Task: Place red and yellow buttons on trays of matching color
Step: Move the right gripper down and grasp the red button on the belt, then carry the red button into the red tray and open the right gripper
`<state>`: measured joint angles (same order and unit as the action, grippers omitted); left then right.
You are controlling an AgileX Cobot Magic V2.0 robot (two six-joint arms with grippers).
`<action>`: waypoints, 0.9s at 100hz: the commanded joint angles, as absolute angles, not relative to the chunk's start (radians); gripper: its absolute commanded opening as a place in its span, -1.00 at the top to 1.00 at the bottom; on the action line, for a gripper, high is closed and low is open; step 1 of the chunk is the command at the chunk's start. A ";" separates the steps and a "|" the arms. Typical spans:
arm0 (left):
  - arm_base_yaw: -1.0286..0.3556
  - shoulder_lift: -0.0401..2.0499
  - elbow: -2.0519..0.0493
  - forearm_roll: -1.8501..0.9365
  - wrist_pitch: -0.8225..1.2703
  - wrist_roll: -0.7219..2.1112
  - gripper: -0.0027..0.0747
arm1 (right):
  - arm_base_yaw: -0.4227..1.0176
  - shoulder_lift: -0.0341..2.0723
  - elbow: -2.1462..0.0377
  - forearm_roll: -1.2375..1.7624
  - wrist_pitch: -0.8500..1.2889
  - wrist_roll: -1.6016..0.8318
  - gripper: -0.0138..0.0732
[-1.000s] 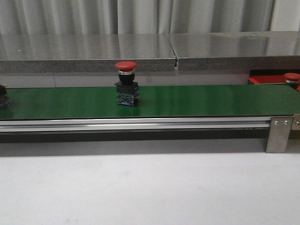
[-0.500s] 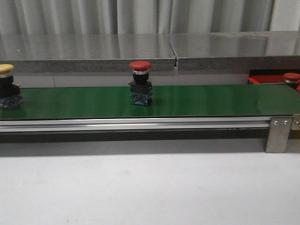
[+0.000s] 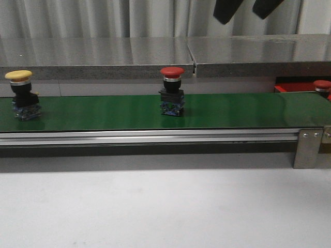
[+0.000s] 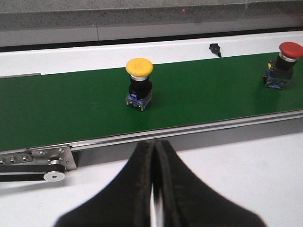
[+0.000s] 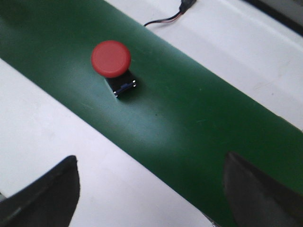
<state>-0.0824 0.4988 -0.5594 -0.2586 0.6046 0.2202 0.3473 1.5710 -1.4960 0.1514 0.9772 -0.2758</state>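
A red button stands upright mid-belt on the green conveyor; the right wrist view shows it from above as the red button. A yellow button stands at the belt's left end, also seen as the yellow button in the left wrist view. My right gripper hangs open high above the belt, right of the red button, its fingers wide apart and empty. My left gripper is shut on nothing, in front of the belt's near rail. A red tray sits far right. The yellow tray is out of view.
Another red button stands on the red tray. A grey stone ledge runs behind the conveyor. A metal rail and bracket edge the belt's front. White tabletop lies in front. A black cable plug lies beyond the belt.
Both buttons have travelled to the right along the belt, and the yellow one has come fully into view at the left. My right gripper's fingers have appeared at the top of the front view.
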 commanded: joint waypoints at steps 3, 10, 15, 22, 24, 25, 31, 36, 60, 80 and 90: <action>-0.092 0.502 -0.587 -0.273 0.537 0.216 0.98 | 0.347 1.633 -1.634 0.174 1.062 -0.353 -0.73; -0.092 0.502 -0.587 -0.273 0.537 0.216 0.98 | 0.347 1.695 -1.691 0.191 1.121 -0.420 -0.73; -0.092 0.502 -0.587 -0.273 0.537 0.216 0.98 | 0.347 1.735 -1.722 0.208 1.150 -0.467 -0.73; -0.092 0.502 -0.587 -0.273 0.537 0.216 0.98 | 0.347 1.785 -1.754 0.219 1.161 -0.504 -0.73; -0.092 0.502 -0.587 -0.273 0.537 0.216 0.98 | 0.347 1.799 -1.762 0.221 1.161 -0.507 -0.73; -0.092 0.502 -0.587 -0.273 0.537 0.216 0.98 | 0.347 1.804 -1.765 0.221 1.161 -0.509 -0.73; -0.092 0.502 -0.587 -0.273 0.537 0.216 0.98 | 0.347 1.842 -1.782 0.221 1.152 -0.518 -0.73; -0.092 0.502 -0.587 -0.273 0.537 0.216 0.98 | 0.347 1.866 -1.786 0.224 1.138 -0.533 -0.73; -0.092 0.502 -0.587 -0.273 0.537 0.216 0.98 | 0.347 1.932 -1.787 0.238 1.016 -0.556 -0.73; -0.092 0.502 -0.587 -0.273 0.537 0.216 0.98 | 0.347 1.934 -1.787 0.238 0.978 -0.556 -0.27; -0.092 0.502 -0.587 -0.273 0.537 0.216 0.98 | 0.344 1.934 -1.787 0.238 0.994 -0.556 0.19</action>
<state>-0.0824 0.4988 -0.5594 -0.2586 0.6046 0.2202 0.3469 1.9906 -1.7528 0.2188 1.0129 -0.5424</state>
